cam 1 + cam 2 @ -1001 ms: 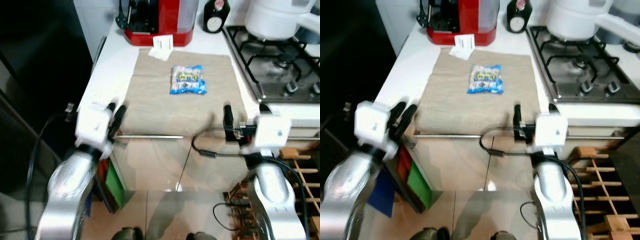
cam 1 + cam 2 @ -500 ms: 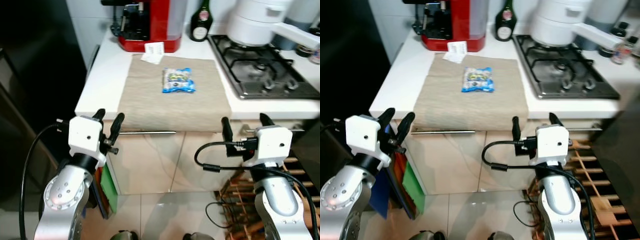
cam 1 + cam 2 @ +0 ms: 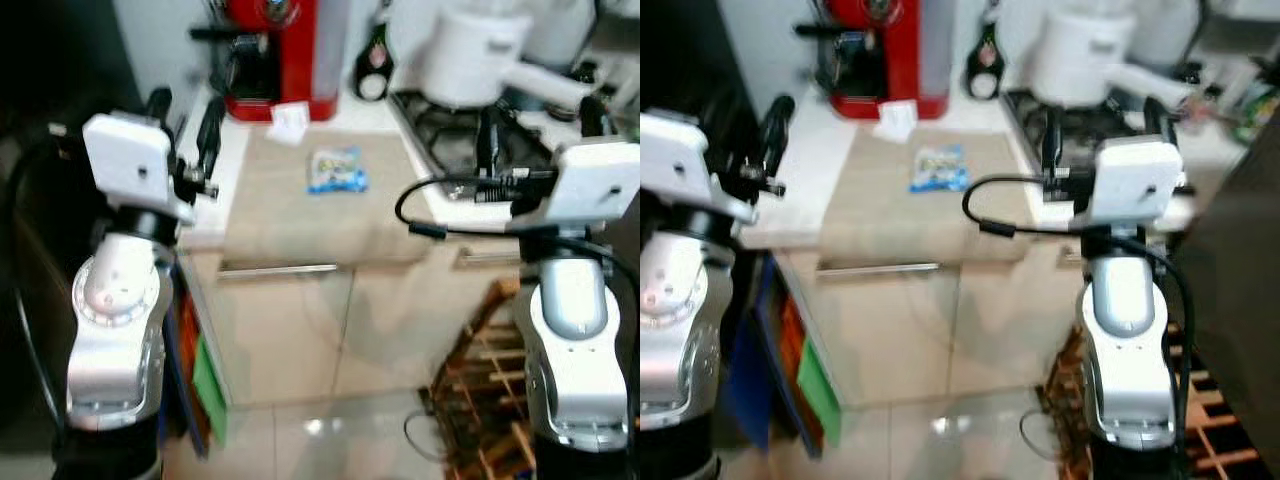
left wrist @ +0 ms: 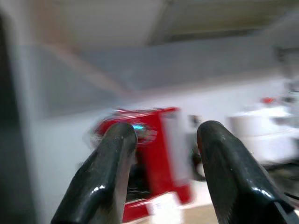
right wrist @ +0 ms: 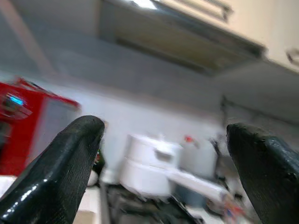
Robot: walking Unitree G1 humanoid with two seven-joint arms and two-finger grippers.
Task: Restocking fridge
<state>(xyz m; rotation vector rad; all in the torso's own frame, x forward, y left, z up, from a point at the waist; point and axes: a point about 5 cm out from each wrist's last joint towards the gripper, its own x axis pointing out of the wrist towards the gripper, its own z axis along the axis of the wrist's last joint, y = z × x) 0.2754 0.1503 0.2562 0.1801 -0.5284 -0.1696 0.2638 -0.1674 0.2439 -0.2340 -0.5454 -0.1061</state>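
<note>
Standing back from the white bench [image 3: 205, 160], the robot has both arms raised in front of it, and the blur suggests it is on the move. A beige cloth [image 3: 315, 205] covers the middle of the bench, probably as a staging spot, and the small blue snack packet [image 3: 336, 170] lies on it near a white paper card, well apart from both arms. At the far left stands the red coffee machine [image 3: 275, 50], a dark bottle [image 3: 375, 72] just right of it, and a white pot [image 3: 470, 55] sits on the gas hob [image 3: 455, 140] at the right.

The left gripper [image 3: 185, 125] is held high at the bench's left edge, fingers [image 4: 110, 177] spread and empty. The right gripper [image 3: 1100, 130] hangs over the hob side, fingers [image 5: 70, 163] wide apart, holding nothing.

Compared with half a second ago, both arms have lifted from just above bench height to well above it, and the view has tilted and pulled back; the packet itself has not moved on the cloth.
</note>
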